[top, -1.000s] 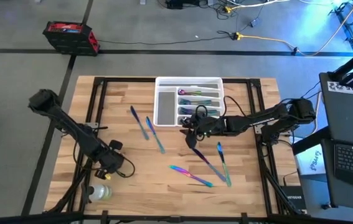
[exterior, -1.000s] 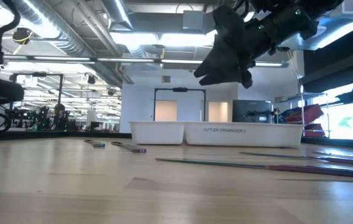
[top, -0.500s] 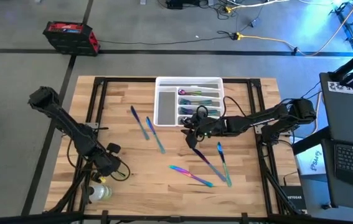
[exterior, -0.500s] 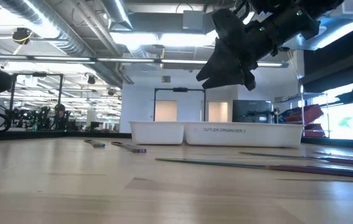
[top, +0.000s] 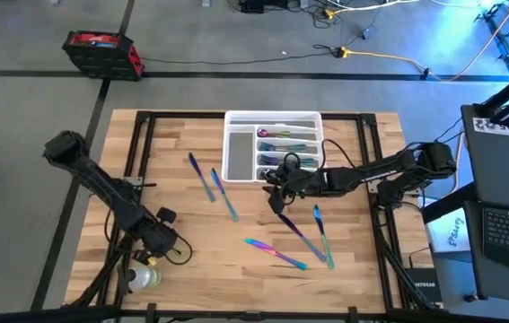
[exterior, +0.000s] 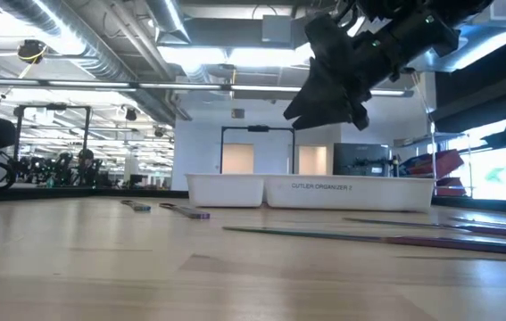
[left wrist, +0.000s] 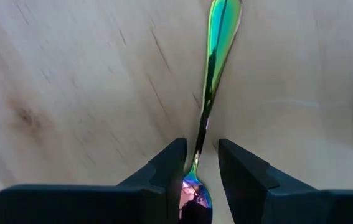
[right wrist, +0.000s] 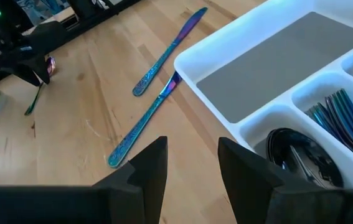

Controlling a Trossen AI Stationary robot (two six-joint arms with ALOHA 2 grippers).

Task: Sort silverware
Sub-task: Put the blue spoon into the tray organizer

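Note:
My left gripper stands near the table's near left corner, pointing down and closing on a rainbow spoon. The right wrist view shows that gripper too, with the spoon's green handle below it. My right gripper hovers open just in front of the white tray, with nothing between its fingers. More silverware lies in the tray's right compartments. Two knives lie flat on the wood left of the tray. Several pieces lie near the middle right. My left gripper has its open fingers either side of the spoon's neck, just beyond the bowl, which sits back between the two fingers. The fingers come from above, pointing down. The handle lies slanting along the wood, out from them.
A clear plastic bottle lies at the near left edge, close beside my left gripper. The tray's large left compartment holds nothing. Bare wood spreads between the two knives and the bottle.

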